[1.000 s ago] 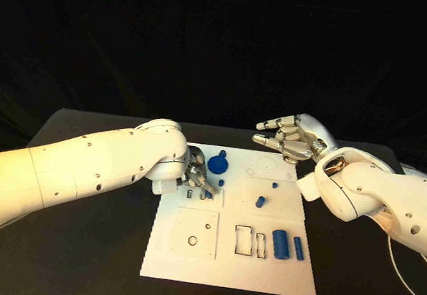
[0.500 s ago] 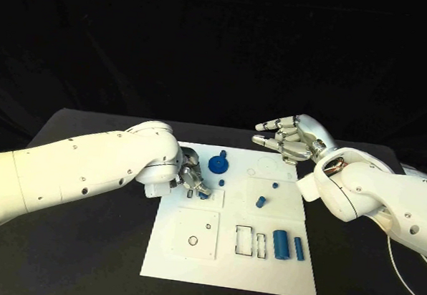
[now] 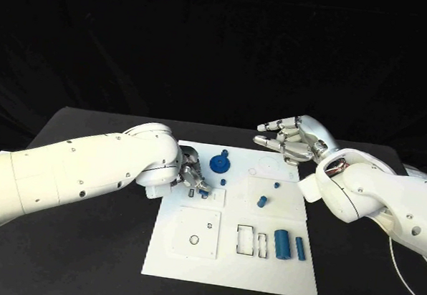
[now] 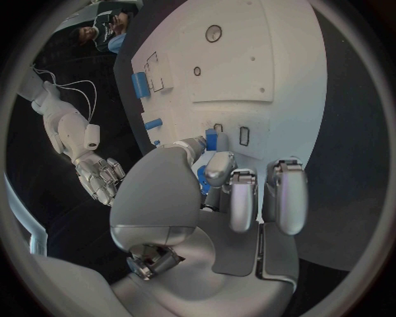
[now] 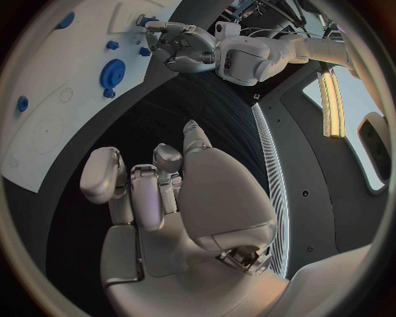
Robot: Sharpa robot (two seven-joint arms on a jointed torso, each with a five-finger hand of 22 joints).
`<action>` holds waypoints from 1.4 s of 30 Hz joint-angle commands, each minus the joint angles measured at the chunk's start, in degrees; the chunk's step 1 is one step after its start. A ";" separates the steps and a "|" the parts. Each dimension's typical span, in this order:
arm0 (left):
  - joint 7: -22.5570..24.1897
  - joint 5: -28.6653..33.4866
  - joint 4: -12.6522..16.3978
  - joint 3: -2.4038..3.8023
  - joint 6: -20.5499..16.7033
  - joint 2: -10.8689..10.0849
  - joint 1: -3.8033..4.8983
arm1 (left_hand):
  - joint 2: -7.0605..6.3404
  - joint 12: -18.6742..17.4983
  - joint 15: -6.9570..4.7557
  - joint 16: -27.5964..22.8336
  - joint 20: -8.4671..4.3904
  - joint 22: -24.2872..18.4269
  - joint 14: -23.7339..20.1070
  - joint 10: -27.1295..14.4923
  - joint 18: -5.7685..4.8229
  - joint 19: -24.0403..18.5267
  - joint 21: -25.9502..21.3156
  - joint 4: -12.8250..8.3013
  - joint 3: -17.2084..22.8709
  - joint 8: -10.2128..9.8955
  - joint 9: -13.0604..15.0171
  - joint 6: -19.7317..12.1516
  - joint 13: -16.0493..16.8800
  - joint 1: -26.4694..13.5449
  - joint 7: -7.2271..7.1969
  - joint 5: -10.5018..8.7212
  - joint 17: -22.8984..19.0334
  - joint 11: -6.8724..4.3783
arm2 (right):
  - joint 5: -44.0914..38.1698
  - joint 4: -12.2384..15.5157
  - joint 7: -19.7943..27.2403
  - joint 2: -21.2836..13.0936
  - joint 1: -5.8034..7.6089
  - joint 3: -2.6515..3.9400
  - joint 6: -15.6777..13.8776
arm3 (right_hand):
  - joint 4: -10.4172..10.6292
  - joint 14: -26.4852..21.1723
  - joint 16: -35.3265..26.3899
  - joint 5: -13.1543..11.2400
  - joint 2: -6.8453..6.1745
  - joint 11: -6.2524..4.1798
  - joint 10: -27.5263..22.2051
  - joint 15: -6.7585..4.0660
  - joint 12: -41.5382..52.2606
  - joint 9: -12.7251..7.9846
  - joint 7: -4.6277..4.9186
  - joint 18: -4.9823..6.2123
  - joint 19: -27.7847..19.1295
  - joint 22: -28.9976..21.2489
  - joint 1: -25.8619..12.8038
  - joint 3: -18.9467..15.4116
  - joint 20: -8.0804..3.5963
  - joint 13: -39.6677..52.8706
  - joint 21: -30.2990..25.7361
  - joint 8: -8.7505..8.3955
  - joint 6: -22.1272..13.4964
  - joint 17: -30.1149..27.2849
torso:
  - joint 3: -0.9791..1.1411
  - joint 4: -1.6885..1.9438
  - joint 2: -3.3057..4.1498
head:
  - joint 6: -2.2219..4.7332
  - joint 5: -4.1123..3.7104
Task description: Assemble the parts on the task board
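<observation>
Assembly appears partly done, judging by how the blue pieces lie on the task board (image 3: pixel 231 265). A gear (image 3: pixel 218 165) is seated near the board's 11 o'clock corner, with a small peg (image 3: pixel 224 153) just beyond it. Two short pieces stand near the board's middle: a stub (image 3: pixel 261 201) and a smaller button (image 3: pixel 275 184) toward 1 o'clock of it. At about 4 o'clock on the board, a thick cylinder (image 3: pixel 280 244) and a thinner bar (image 3: pixel 298 248) lie loose side by side, just beside two outlined rectangular slots (image 3: pixel 252 241) that look unfilled. These two are judged to be what is left, along with the piece now in hand.

A small blue part (image 4: pixel 211 140) is pinched at the fingertips of the left hand (image 3: pixel 190 179), which is held low over the narrow slots at the board's 10 o'clock edge; whether the part is already entering a slot cannot be told. The right hand (image 3: pixel 290 139) is raised beyond the board's 1 o'clock corner, well apart from every piece, its fingers loosely curled and apart with nothing held in them.
</observation>
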 commanded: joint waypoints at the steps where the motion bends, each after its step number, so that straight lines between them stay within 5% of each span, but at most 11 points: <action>1: -0.53 -2.56 0.13 0.01 -1.71 0.25 -0.25 | -0.06 0.35 0.15 0.18 0.27 7.71 6.03 0.39 -0.43 1.51 0.06 -9.59 10.02 0.37 0.07 0.04 0.05 -0.51 -0.23 -0.15 15.08 0.00 | -0.53 0.04 0.19 0.06 -0.05 0.00 0.84 | 0.07 2.95 -0.34 0.32 0.52 -0.08 -0.22 -0.46 -0.30 0.07 -0.11 1.01 -0.29 -0.05 -0.11 -0.34 -0.13 -0.05 -0.40 0.25 0.36 2.13 | -0.03 -0.02 0.04 | -0.06 -0.04; 10: -1.54 -4.50 -0.16 -0.04 -0.22 0.76 -0.98 | -0.09 0.37 0.15 0.18 0.27 7.73 6.03 0.46 -0.44 1.53 0.07 -9.85 10.56 0.46 0.27 0.06 0.06 -0.84 -0.22 -0.16 15.08 0.01 | -0.54 0.03 0.18 0.04 -0.07 0.00 0.92 | 0.07 2.95 -0.34 0.32 0.52 -0.08 -0.22 -0.46 -0.30 0.07 -0.11 1.01 -0.29 -0.05 -0.11 -0.34 -0.13 -0.05 -0.40 0.25 0.36 2.13 | -0.02 -0.07 0.03 | -0.39 -0.01; 42: -3.15 -6.19 -0.45 -0.04 3.69 0.66 -1.41 | -1.17 0.47 0.13 0.18 0.24 7.36 6.03 0.86 -0.33 1.27 -0.25 -11.51 13.01 1.11 1.49 0.39 0.18 -3.24 -0.29 2.31 15.08 -0.05 | -0.44 -0.11 0.26 0.12 -0.14 -0.01 1.24 | 0.11 2.97 -0.38 0.59 0.57 -0.09 -0.20 -0.48 -0.32 0.07 -0.13 1.02 -0.30 -0.12 -0.15 -0.50 -0.17 -0.13 -0.46 0.24 0.41 2.12 | 0.02 -0.08 -0.02 | -0.52 0.11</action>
